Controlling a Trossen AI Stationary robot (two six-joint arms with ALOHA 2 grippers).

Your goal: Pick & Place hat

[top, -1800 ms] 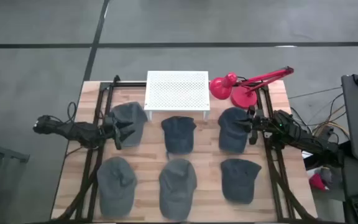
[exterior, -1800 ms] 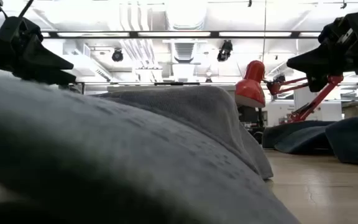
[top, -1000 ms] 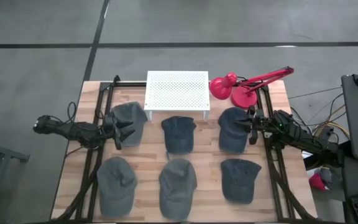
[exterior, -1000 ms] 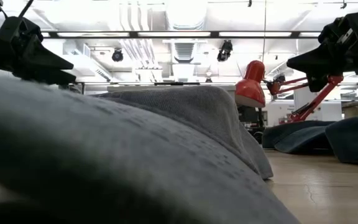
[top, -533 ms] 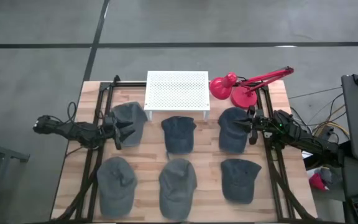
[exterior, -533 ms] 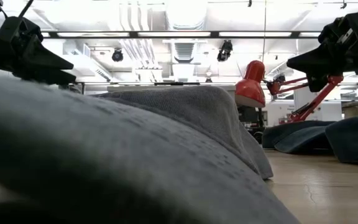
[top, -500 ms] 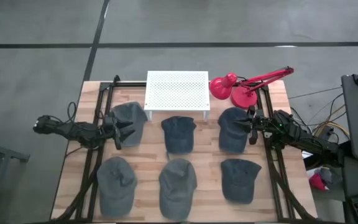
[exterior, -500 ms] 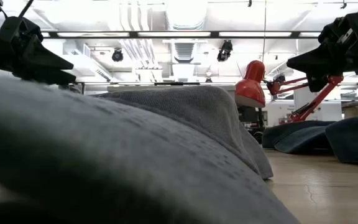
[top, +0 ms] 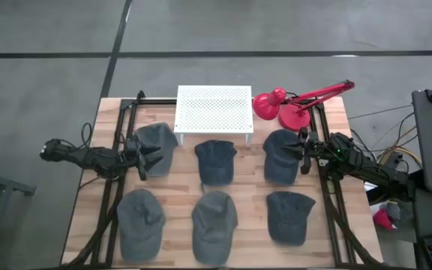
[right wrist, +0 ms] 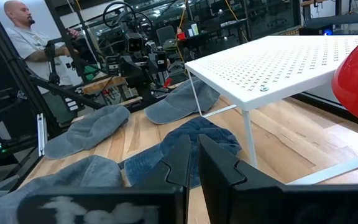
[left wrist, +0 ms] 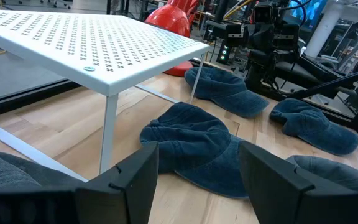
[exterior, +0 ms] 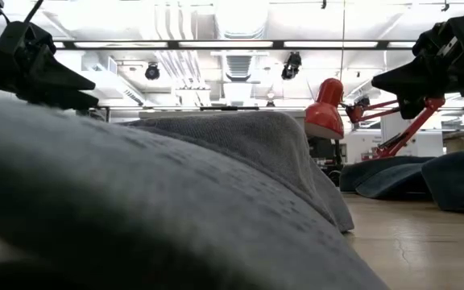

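Several grey-blue caps lie crown-up on the wooden table in two rows, among them the far-left cap (top: 158,141), the far-middle cap (top: 216,161) and the far-right cap (top: 278,159). My left gripper (top: 154,157) hovers open over the near edge of the far-left cap, its fingers wide apart in the left wrist view (left wrist: 197,152). My right gripper (top: 297,154) hovers shut over the far-right cap's right side, its fingers almost together in the right wrist view (right wrist: 194,149). In the low view both grippers (exterior: 87,93) (exterior: 381,82) hang clear above the caps.
A white perforated rack (top: 214,109) stands on thin legs at the far middle of the table. A red desk lamp (top: 287,105) sits at the far right. Dark rails (top: 115,195) run along both table sides. A person (right wrist: 33,40) stands beyond the table.
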